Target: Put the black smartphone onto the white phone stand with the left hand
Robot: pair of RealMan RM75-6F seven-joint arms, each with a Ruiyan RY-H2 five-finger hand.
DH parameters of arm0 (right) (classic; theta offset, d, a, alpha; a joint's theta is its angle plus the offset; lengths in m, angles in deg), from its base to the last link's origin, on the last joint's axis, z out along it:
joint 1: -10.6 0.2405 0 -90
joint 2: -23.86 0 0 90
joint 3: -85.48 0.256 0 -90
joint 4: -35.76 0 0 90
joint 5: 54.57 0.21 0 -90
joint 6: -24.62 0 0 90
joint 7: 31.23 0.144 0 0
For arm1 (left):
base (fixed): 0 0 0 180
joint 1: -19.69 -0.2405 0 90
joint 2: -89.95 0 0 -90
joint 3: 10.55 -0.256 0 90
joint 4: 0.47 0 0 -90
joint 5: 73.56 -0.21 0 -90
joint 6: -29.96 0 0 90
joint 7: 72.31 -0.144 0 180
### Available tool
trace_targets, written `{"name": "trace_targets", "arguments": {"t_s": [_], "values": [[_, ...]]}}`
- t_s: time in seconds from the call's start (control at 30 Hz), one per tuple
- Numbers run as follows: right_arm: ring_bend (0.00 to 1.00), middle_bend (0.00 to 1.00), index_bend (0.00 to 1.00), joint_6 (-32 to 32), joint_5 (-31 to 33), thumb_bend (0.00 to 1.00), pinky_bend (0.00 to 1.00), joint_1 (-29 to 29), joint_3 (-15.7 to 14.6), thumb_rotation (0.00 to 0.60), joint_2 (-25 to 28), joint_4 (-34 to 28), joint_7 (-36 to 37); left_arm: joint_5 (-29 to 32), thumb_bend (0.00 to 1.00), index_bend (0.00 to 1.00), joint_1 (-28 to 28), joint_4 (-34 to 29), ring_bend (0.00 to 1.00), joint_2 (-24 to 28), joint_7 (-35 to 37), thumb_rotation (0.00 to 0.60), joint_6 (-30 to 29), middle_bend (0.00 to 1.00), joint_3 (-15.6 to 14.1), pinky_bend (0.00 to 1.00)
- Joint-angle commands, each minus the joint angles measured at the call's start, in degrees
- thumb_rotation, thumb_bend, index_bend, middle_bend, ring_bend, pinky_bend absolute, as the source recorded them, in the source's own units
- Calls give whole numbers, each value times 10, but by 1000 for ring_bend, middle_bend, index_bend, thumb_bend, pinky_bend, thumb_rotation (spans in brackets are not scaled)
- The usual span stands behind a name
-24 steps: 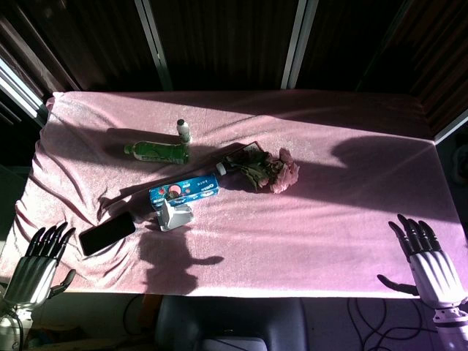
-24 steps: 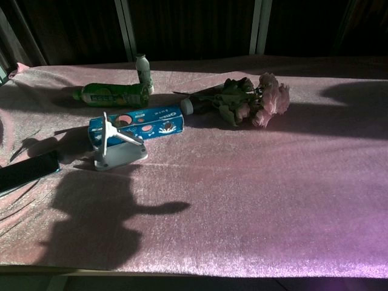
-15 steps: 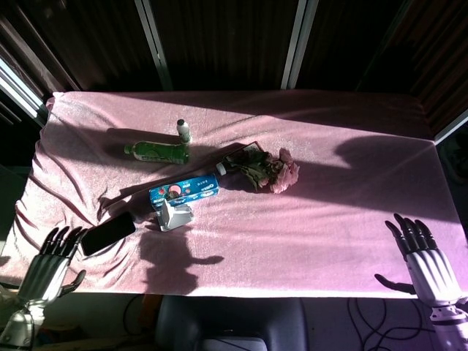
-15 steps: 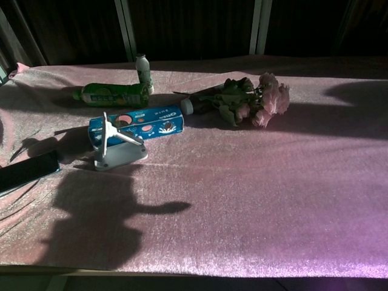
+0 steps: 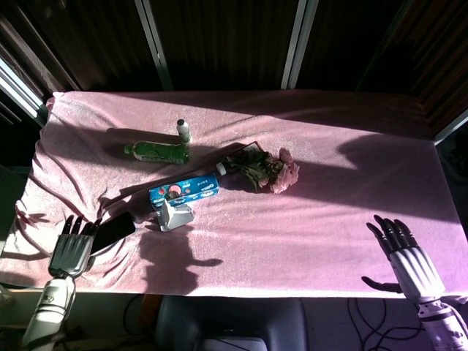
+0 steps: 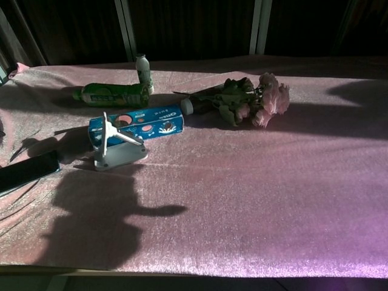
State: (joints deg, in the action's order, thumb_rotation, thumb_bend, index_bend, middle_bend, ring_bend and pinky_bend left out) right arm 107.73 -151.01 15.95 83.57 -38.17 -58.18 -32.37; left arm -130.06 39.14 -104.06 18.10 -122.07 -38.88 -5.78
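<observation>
The black smartphone (image 5: 115, 230) (image 6: 27, 171) lies flat near the table's front left edge. The white phone stand (image 5: 175, 215) (image 6: 117, 151) stands a little to its right, in front of a blue box. My left hand (image 5: 72, 251) hovers at the front left with fingers spread, its fingertips over the phone's near end, holding nothing. My right hand (image 5: 404, 255) is open at the front right edge, far from both. Neither hand shows in the chest view.
A blue box (image 5: 185, 189) lies just behind the stand. Further back are a green bottle (image 5: 157, 152) on its side, a small white bottle (image 5: 183, 131) upright, and a bunch of pink roses (image 5: 266, 168). Pink cloth (image 5: 307, 219) covers the table.
My left hand has moved right and forward from the table's left corner until its fingertips reach over the phone. My right hand has drifted slightly left. The phone and stand have not moved.
</observation>
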Motion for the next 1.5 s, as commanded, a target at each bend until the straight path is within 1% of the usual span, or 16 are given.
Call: {"name": "trace_targets", "arguments": {"t_s": [0.03, 0.23, 0.33, 0.47, 0.6, 0.77, 0.93, 1.0, 1.17, 1.3, 1.37, 1.47, 1.5], "values": [[0, 0, 0, -6, 0, 184, 0, 6, 0, 600, 5, 0, 13, 199, 271, 106, 76, 3, 24, -70, -144, 600, -22, 154, 49, 66], [0, 0, 0, 6, -4, 185, 0, 2, -2, 600, 11, 1, 28, 288, 264, 108, 117, 30, 52, -99, -171, 600, -23, 132, 58, 132], [0, 0, 0, 12, -4, 185, 0, -1, -3, 600, 13, 4, 35, 313, 263, 106, 131, 41, 55, -108, -167, 600, -15, 137, 59, 141], [0, 0, 0, 15, -5, 185, 0, -2, -4, 600, 14, 6, 39, 331, 261, 111, 148, 56, 63, -118, -157, 600, -6, 147, 60, 146], [0, 0, 0, 17, -4, 184, 0, -3, -3, 600, 15, 7, 40, 344, 261, 127, 164, 68, 84, -125, -153, 600, -4, 190, 60, 152], [0, 0, 0, 22, -2, 184, 0, -5, -2, 600, 16, 8, 43, 376, 261, 182, 183, 85, 136, -131, -157, 600, -3, 286, 58, 165], [0, 0, 0, 23, -1, 184, 0, -5, -2, 600, 16, 8, 43, 408, 262, 204, 199, 106, 152, -136, -158, 600, 5, 316, 57, 176], [0, 0, 0, 22, -1, 184, 0, -5, -2, 600, 16, 8, 43, 417, 264, 217, 204, 114, 176, -137, -160, 600, 7, 338, 55, 181], [0, 0, 0, 21, 0, 184, 0, -5, -2, 600, 16, 6, 41, 449, 276, 288, 219, 126, 241, -134, -167, 600, 19, 435, 52, 202], [0, 0, 0, 19, 0, 184, 0, -4, -2, 600, 15, 6, 38, 473, 281, 359, 228, 137, 284, -133, -164, 600, 39, 536, 53, 215], [0, 0, 0, 18, 2, 185, 0, -4, -2, 600, 15, 6, 37, 493, 285, 403, 233, 142, 318, -128, -164, 600, 56, 596, 54, 219], [0, 0, 0, 18, 3, 184, 0, -4, -2, 600, 15, 5, 36, 516, 295, 482, 240, 150, 401, -122, -159, 600, 79, 707, 55, 235], [0, 0, 0, 19, 2, 184, 0, -4, -2, 600, 15, 5, 37, 523, 304, 512, 241, 151, 438, -119, -157, 600, 89, 759, 55, 243]]}}
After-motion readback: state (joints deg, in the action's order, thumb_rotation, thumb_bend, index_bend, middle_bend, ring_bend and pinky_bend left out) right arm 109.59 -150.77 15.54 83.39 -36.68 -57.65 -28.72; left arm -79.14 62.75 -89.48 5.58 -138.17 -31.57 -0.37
